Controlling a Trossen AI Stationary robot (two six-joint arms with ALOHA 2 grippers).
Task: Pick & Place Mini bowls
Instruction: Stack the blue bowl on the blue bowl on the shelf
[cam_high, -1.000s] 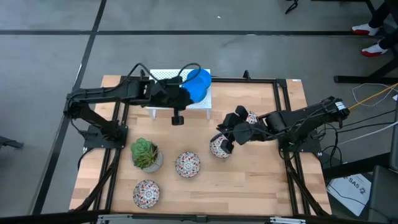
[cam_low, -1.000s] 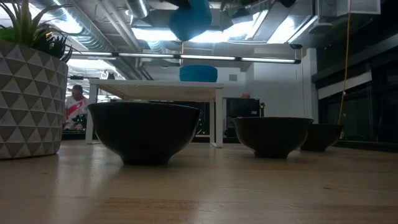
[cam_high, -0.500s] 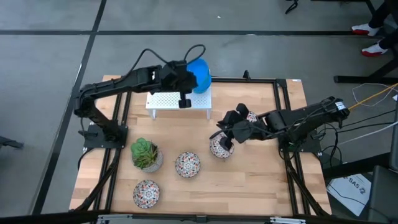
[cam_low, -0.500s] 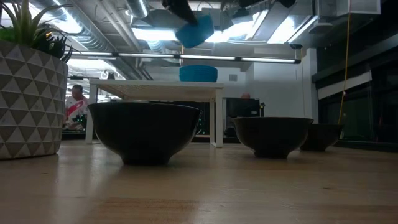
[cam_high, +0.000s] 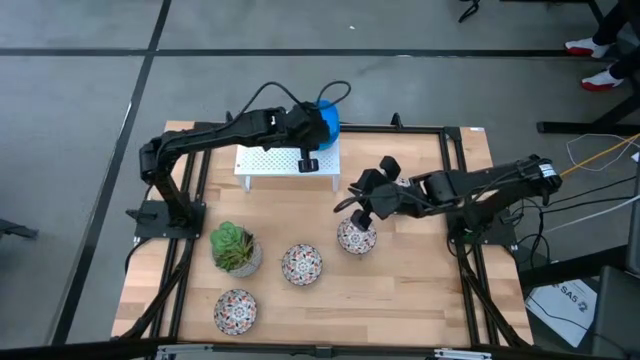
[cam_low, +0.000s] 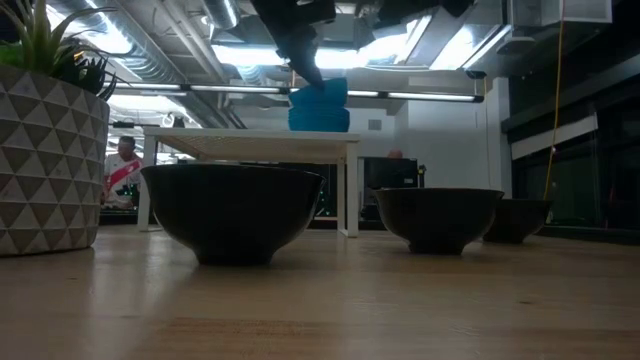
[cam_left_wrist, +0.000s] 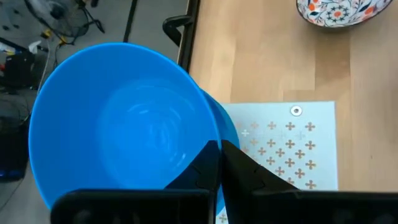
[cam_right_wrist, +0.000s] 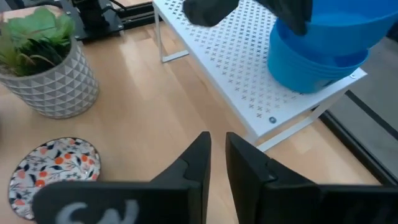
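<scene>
The plain blue mini bowl is shut in my left gripper over the right end of the white perforated stand. It sits tilted on a stack of blue bowls; the low view shows it on that stack. My right gripper is slightly open and holds nothing. It hovers above a floral bowl near the table's middle. Two more floral bowls sit upright on the table. My left gripper pinches the blue bowl's rim, one finger inside the bowl and the other outside. The fingers come from above, slanting down. The bowl is tilted, and its underside meets the top bowl of the stack on the stand.
A potted green succulent stands near the table's left side, beside the floral bowls. A black frame rims the wooden table. Bare wood lies between the stand and the floral bowls. A person shows in the room beyond.
My left gripper has carried the blue bowl toward the far edge and lowered it onto the stack on the stand. My right gripper has kept its height over the floral bowl near the middle and drawn a little toward the far edge; that bowl has stayed in place.
</scene>
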